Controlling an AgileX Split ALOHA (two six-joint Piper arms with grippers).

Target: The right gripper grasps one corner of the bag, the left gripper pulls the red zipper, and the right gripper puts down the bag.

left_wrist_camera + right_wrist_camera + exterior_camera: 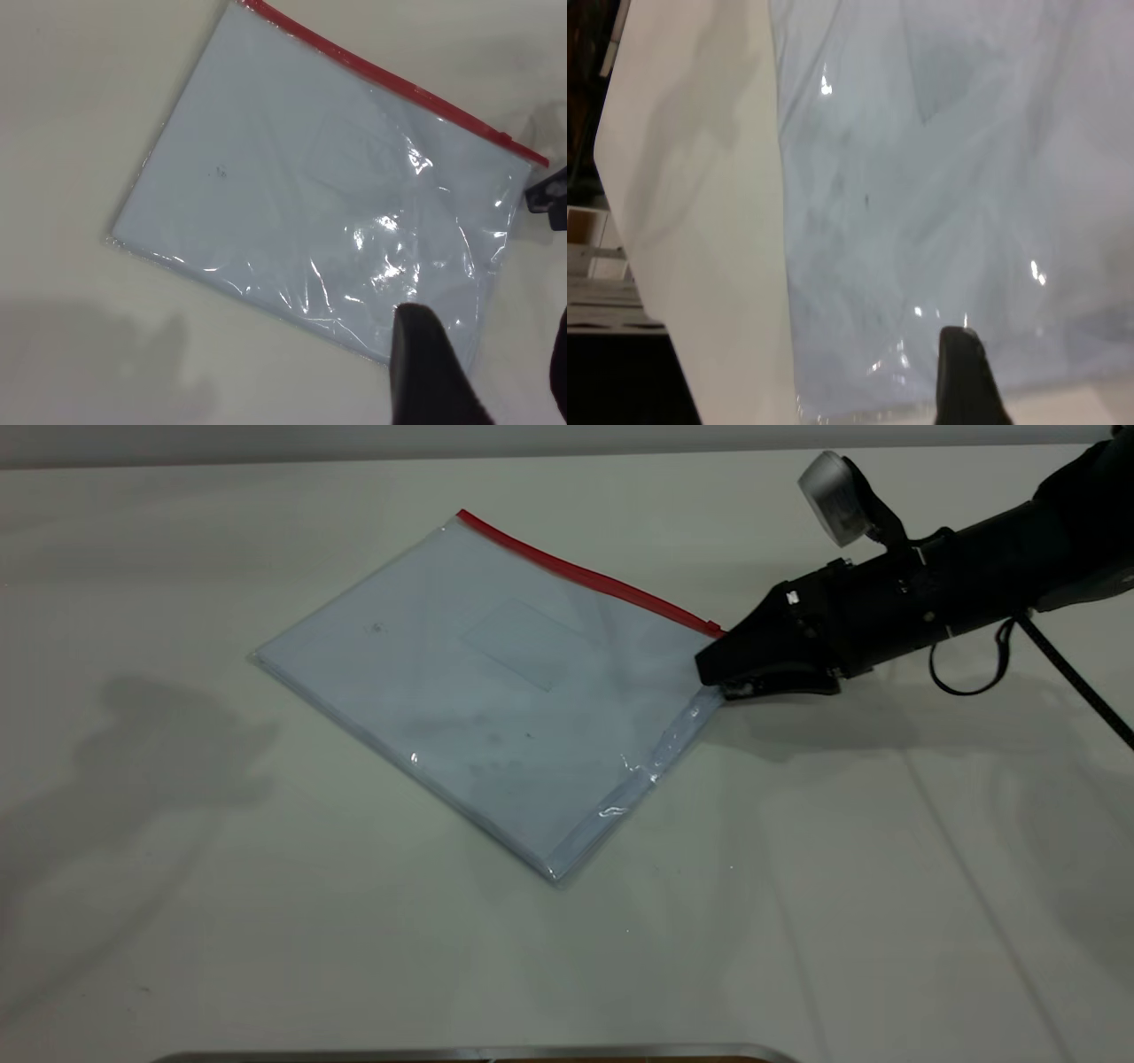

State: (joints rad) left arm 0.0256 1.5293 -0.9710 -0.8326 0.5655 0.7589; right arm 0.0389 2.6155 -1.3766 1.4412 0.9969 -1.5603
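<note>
Bag (496,691), a flat clear plastic pouch with white paper inside, lies flat on the white desk (886,886). Right claw (719,675) sits low at its red-zipper (585,574) corner (714,634), presumably to pin it; closure unclear. Left claw (483,376) hovers above, apparently spread.

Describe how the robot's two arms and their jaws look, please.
The right gripper has black, tapered wedge jaws on a black arm, with a looping black cable and a silver-grey cylinder on top. Of the left gripper, only black tapered jaws show.
</note>
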